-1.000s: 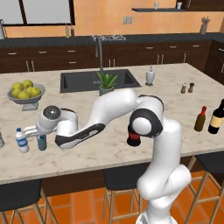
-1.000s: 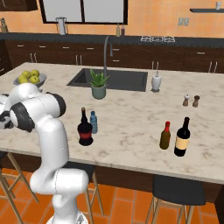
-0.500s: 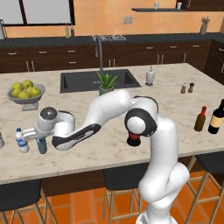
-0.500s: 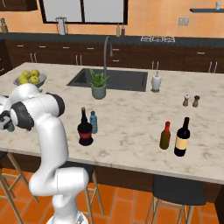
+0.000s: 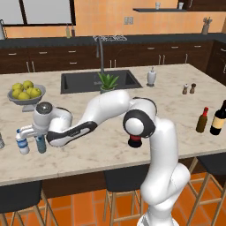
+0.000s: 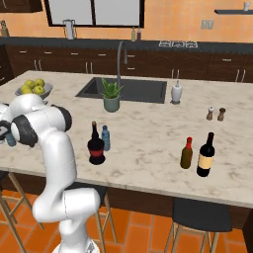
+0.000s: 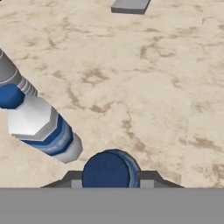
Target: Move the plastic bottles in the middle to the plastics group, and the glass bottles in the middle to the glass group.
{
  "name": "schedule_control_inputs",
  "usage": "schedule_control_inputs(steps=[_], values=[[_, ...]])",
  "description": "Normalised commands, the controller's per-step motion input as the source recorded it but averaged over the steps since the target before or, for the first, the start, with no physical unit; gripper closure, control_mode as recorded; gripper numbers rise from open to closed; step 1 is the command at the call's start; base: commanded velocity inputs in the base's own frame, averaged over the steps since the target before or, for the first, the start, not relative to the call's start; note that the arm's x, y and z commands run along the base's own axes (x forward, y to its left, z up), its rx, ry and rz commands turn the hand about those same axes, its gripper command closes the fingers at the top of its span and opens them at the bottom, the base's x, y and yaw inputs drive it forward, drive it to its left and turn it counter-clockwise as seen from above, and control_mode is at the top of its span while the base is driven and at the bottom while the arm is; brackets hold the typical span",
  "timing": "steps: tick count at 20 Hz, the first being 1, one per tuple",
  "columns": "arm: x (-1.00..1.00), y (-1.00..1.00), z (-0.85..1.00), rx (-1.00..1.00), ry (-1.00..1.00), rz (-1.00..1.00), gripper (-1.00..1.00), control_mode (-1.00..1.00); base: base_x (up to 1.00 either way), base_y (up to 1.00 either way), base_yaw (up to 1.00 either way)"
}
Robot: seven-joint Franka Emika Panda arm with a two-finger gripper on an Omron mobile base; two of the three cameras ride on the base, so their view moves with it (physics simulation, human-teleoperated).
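Note:
My gripper (image 5: 39, 135) is shut on a slim translucent-blue plastic bottle (image 5: 41, 145) at the counter's left end, held upright right beside the clear white-labelled bottle (image 5: 22, 144) of the plastics group. In the hand view its blue cap (image 7: 107, 170) sits between my fingertips (image 7: 146, 177), with the white-labelled bottle (image 7: 39, 124) to the left. The second blue plastic bottle (image 6: 105, 138) stands mid-counter, just behind the near-black glass bottle (image 6: 95, 146) with a red band. The glass group stands at the right: a brown red-capped bottle (image 6: 187, 153) and a wine bottle (image 6: 205, 155).
A fruit bowl (image 5: 25, 98) stands behind the plastics group. A potted plant (image 6: 111, 97), a sink (image 6: 133, 89), a soap dispenser (image 6: 176, 92) and salt and pepper shakers (image 6: 216, 113) line the back. Another small bottle (image 5: 1, 141) is at the left edge.
The hand has risen a little and moved left with the blue bottle, staying beside the white-labelled bottle. Everything else is unmoved.

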Motion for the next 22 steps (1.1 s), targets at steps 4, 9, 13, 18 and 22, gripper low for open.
schedule_control_inputs(steps=[4, 9, 13, 18, 22], values=[[0.0, 0.0, 0.0, 0.0, 0.01, 0.0, 1.0, -1.0, 0.0, 0.0, 0.0], [0.0, 0.0, 0.0, 0.0, 0.0, 0.0, -1.0, -1.0, 0.0, 0.0, 0.0], [0.0, 0.0, 0.0, 0.0, 0.0, 0.0, -1.0, -1.0, 0.0, 0.0, 0.0], [0.0, 0.0, 0.0, 0.0, 0.0, 0.0, -1.0, -1.0, 0.0, 0.0, 0.0], [0.0, 0.0, 0.01, 0.0, 0.0, 0.0, -1.0, -1.0, 0.0, 0.0, 0.0]])
